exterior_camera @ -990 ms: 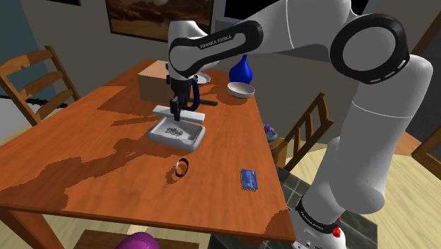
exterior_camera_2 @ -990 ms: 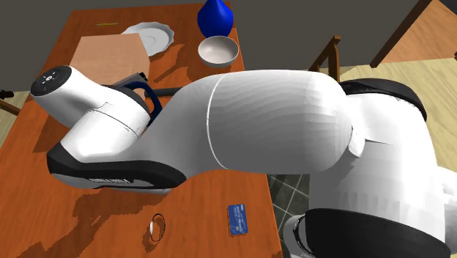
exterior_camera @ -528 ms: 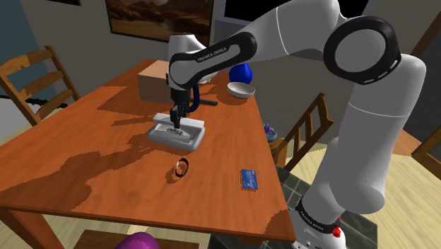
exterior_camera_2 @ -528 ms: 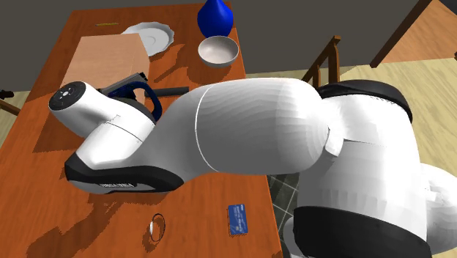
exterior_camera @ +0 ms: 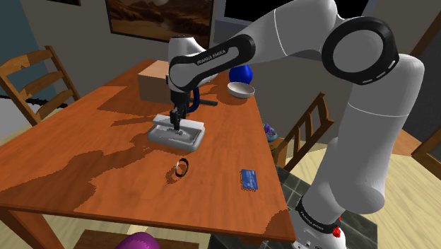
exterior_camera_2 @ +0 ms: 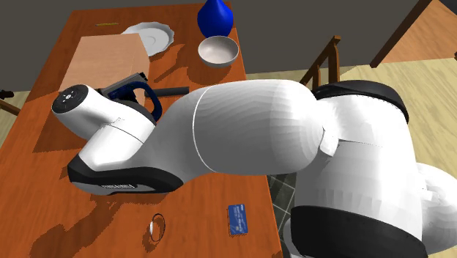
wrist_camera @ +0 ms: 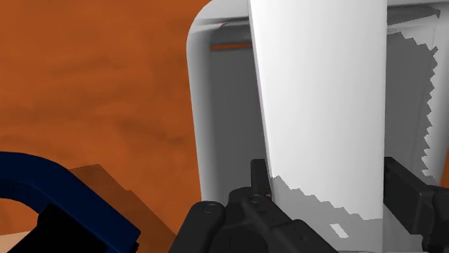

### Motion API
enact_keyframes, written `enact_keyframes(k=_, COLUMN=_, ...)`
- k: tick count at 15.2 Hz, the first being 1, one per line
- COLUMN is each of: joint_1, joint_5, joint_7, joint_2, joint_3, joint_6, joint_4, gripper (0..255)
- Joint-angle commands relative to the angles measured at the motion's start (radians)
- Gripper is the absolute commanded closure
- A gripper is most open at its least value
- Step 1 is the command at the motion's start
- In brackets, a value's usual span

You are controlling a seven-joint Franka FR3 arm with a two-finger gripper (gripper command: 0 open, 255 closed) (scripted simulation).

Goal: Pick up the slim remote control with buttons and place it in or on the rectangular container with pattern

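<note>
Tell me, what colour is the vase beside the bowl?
The vase is deep blue, clearest in the second exterior view.

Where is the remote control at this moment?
The white remote is clasped between the fingers of the gripper, directly over the pale tray near the middle of the table in the shoulder view.

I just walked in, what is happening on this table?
A white robot arm holds a flat white remote between the two fingers of its black tool. The tool is low over a white rectangular tray on the wooden table, with the remote above the tray's inside. The remote is not yet released. A ring, a blue card, a bowl and a blue vase sit elsewhere on the table.
</note>
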State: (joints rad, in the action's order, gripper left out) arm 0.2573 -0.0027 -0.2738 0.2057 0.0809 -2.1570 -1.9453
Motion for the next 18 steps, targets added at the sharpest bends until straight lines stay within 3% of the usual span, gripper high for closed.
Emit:
enact_keyframes(k=1, joint_1=0.000, joint_5=0.000, joint_7=0.000, joint_2=0.000, joint_3=0.000, joint_6=0.000, joint_4=0.000, gripper=0)
enact_keyframes(k=6, joint_1=0.000, joint_5=0.000, joint_7=0.000, joint_2=0.000, joint_3=0.000, joint_6=0.000, joint_4=0.000, gripper=0)
enact_keyframes(k=10, joint_1=0.002, joint_5=-0.004, joint_7=0.003, joint_2=-0.048, joint_3=0.000, joint_6=0.116, joint_4=0.068, gripper=0)
enact_keyframes(k=18, joint_1=0.002, joint_5=-0.004, joint_7=0.003, joint_2=-0.048, joint_3=0.000, joint_6=0.116, joint_4=0.068, gripper=0)
